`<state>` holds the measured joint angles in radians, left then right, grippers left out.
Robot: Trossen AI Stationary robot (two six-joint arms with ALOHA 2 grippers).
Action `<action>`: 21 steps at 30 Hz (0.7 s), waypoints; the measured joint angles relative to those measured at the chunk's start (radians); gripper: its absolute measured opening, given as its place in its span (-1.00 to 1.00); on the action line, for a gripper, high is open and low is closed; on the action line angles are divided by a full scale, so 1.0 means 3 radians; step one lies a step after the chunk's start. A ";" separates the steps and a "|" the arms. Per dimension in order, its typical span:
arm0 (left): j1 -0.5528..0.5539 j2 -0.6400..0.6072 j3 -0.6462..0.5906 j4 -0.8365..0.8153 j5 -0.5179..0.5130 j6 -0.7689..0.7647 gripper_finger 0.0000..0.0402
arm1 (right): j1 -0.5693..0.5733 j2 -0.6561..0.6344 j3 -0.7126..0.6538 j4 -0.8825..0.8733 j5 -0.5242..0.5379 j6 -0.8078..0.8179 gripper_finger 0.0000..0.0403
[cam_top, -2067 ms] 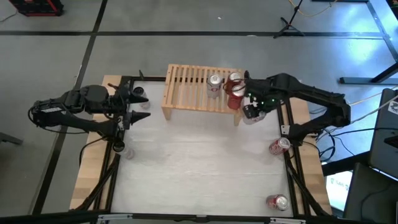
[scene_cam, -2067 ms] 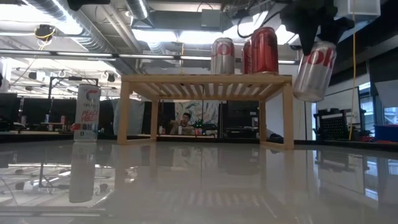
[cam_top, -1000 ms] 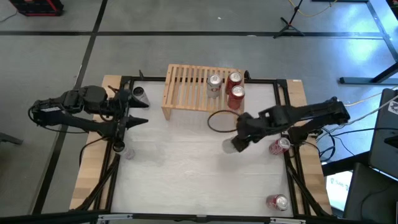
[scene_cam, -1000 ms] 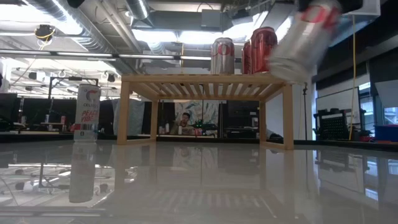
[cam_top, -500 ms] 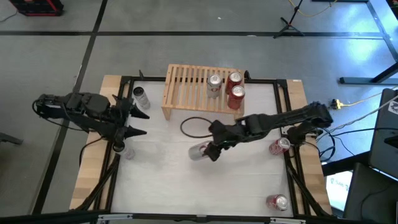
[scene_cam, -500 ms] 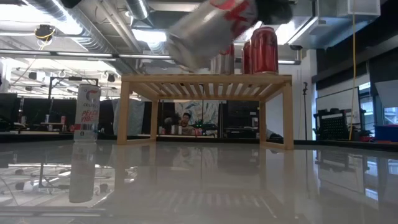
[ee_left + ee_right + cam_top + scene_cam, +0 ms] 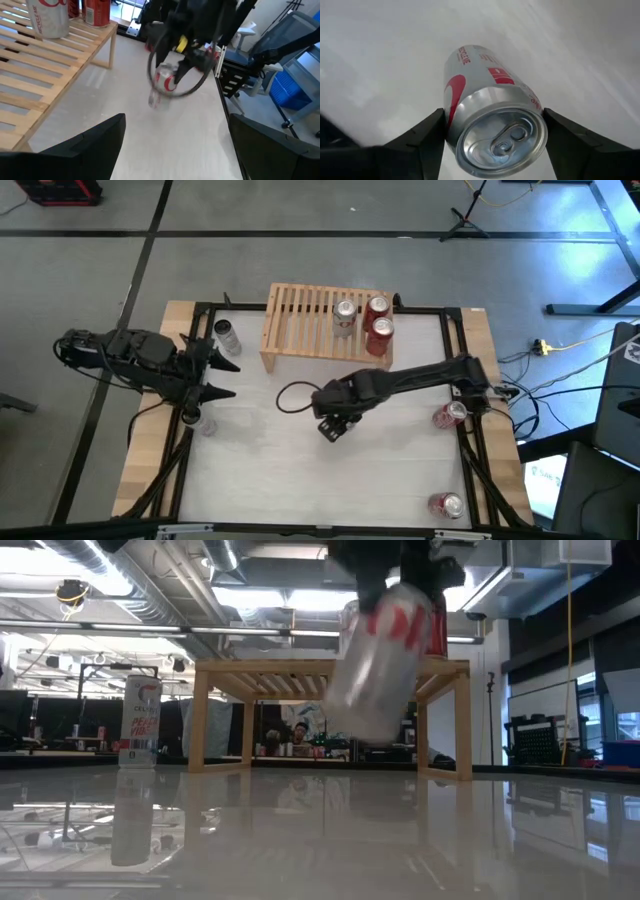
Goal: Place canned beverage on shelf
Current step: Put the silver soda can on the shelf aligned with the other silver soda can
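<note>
A silver canned beverage (image 7: 490, 115) with red lettering hangs over the middle of the table (image 7: 260, 470), also visible in the low view (image 7: 378, 665), with my right gripper (image 7: 333, 418) shut on it. The light-wood shelf (image 7: 300, 320) stands at the far edge on its two side legs. On its right part stand one silver can (image 7: 344, 314) and two red cans (image 7: 378, 320). My left gripper (image 7: 222, 378) waits open at the table's left edge, pointing toward the middle, with nothing between its fingers (image 7: 80, 150). My right gripper pinches the can between its two fingers, on opposite sides of the wall just below the top rim (image 7: 451, 125). The fingers (image 7: 420, 140) come from above, pointing down. The can hangs below them, lid up and tilted, clear of the table.
A tall white can (image 7: 227, 335) stands left of the shelf. A red and silver can (image 7: 448, 416) stands at the right rail and another (image 7: 446, 505) at the near right corner. A black cable loop (image 7: 290, 395) hangs off my right arm.
My right gripper has carried the silver can from the table's right side toward its middle and downward. The can is still tilted. My left gripper has swung a little toward the near edge, staying open.
</note>
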<state>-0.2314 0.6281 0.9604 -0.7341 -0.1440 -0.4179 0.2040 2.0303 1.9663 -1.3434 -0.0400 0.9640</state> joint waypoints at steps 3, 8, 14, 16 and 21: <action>0.0000 -0.0001 -0.0001 0.0003 -0.0001 -0.0001 0.73 | -0.0012 0.0122 0.0002 -0.0037 -0.0058 -0.0003 0.29; 0.0000 -0.0001 -0.0001 0.0023 -0.0013 -0.0001 0.73 | -0.0008 0.0239 0.0003 -0.0031 -0.0097 -0.0002 0.29; 0.0000 0.0000 -0.0001 0.0041 -0.0013 -0.0005 0.73 | -0.0006 0.0313 0.0010 0.0007 -0.0148 -0.0003 0.32; 0.0000 0.0000 -0.0001 0.0040 -0.0013 -0.0006 0.73 | -0.0004 0.0315 0.0010 0.0069 -0.0152 -0.0002 0.37; 0.0000 0.0000 -0.0001 0.0041 -0.0013 -0.0001 0.73 | -0.0003 0.0317 0.0007 0.0128 -0.0166 -0.0002 0.56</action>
<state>-0.2314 0.6281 0.9600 -0.7219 -0.1478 -0.4183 0.2031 2.1254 1.9683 -1.3048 -0.0898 0.9634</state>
